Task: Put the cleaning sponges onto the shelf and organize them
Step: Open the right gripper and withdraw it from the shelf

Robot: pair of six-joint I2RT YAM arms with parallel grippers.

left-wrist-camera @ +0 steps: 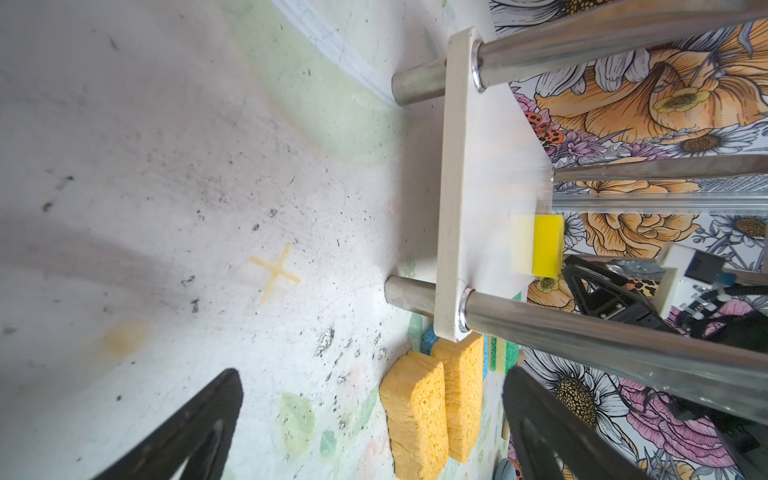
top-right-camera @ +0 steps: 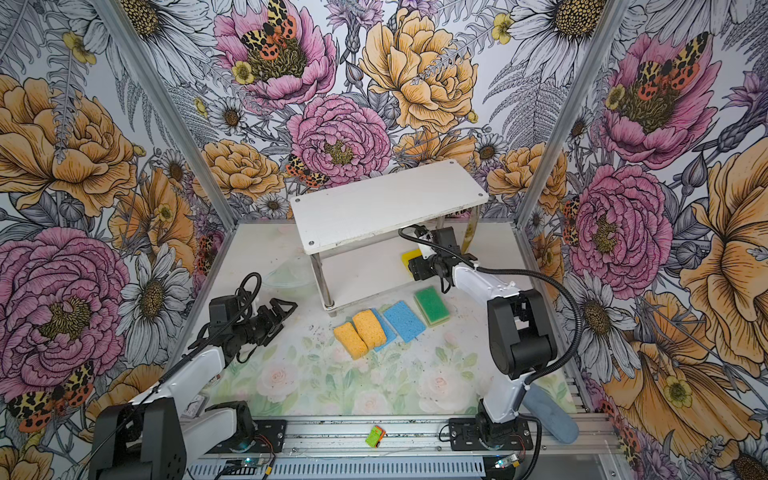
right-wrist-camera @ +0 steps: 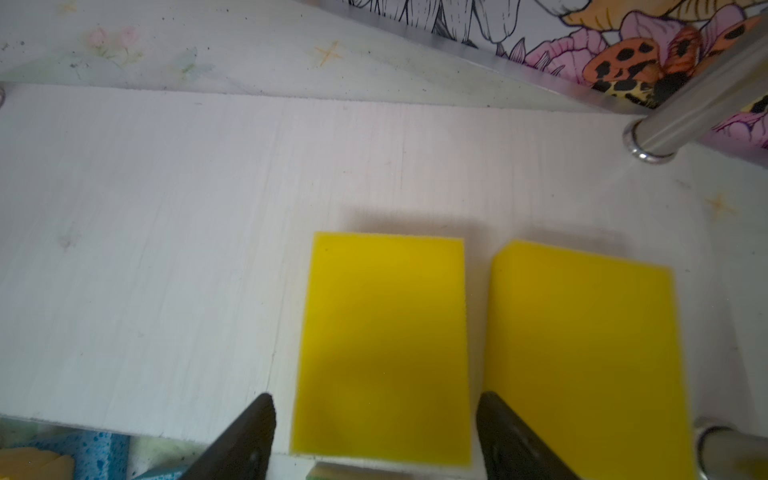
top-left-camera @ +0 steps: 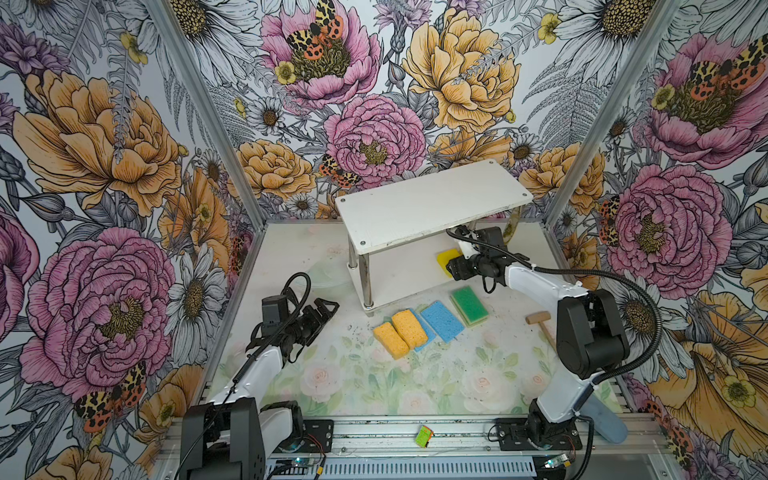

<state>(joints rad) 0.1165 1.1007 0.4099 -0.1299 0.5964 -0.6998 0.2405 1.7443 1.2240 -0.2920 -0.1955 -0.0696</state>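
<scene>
White floral-print bench [top-left-camera: 457, 374] fills the lower half of both top views. 2-tier shelf [top-left-camera: 432, 203] sits at upper centre, top board bare, chrome legs. Right arm comes in from the lower right and reaches under the top board. Right gripper [right-wrist-camera: 374, 399] is at the lower board's front edge, right end of the shelf. Its fingers [right-wrist-camera: 253, 432] are spread to either side of 1 bright yellow sponge [right-wrist-camera: 382, 345], slim gaps on both sides, released. 2nd bright yellow sponge [right-wrist-camera: 590, 357] lies just beside it, both flat on the lower board. Left gripper [top-left-camera: 328, 307] hovers left of centre, near the shelf's front left leg, fingers [left-wrist-camera: 199, 428] wide apart, holding nothing. On the bench in front of the shelf, centre frame, lies a diagonal row. It has 2 orange-yellow sponges [top-left-camera: 390, 340] [top-left-camera: 409, 328] touching and 2 blue sponges [top-left-camera: 442, 321] [top-left-camera: 426, 332], 1 partly under an orange one. Green-topped sponge [top-left-camera: 469, 305] comes last, its side banded green and yellow; cannot tell if 2 are stacked. Wooden mallet [top-left-camera: 538, 319] lies at right, by the right arm. Small green-orange object [top-left-camera: 424, 438] sits on the front rail, bottom centre.
</scene>
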